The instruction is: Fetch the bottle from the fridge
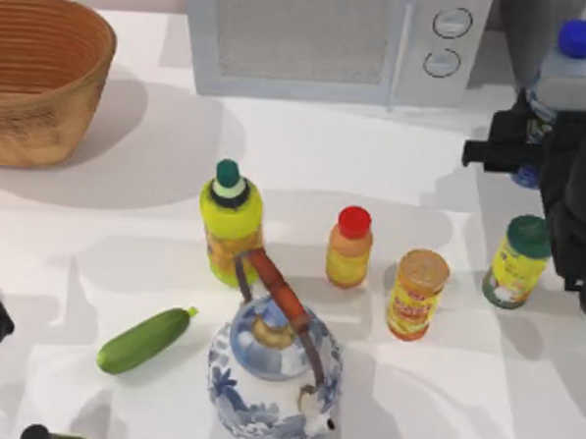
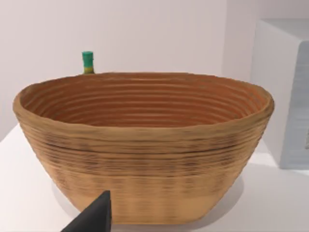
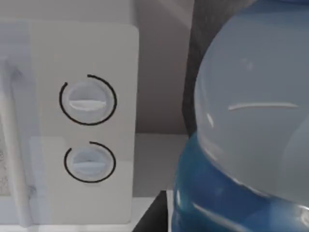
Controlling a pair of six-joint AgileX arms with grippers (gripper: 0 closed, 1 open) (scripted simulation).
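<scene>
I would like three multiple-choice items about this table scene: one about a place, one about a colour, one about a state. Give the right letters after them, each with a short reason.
1. Where does the basket stand?
A. to the left of the microwave
B. to the right of the microwave
C. at the near edge of the table

2. What colour is the cap of the bottle near the right pincer?
A. red
B. dark green
C. blue

3. How does the cucumber lie?
A. standing on end
B. flat on the table
C. inside the basket

Answers:
1 A: in the top view the basket is at the far left corner and the microwave is to its right.
2 C: the cap at the top view's far right is bright blue.
3 B: it rests lengthwise on the bare table, left of the teapot.
</scene>
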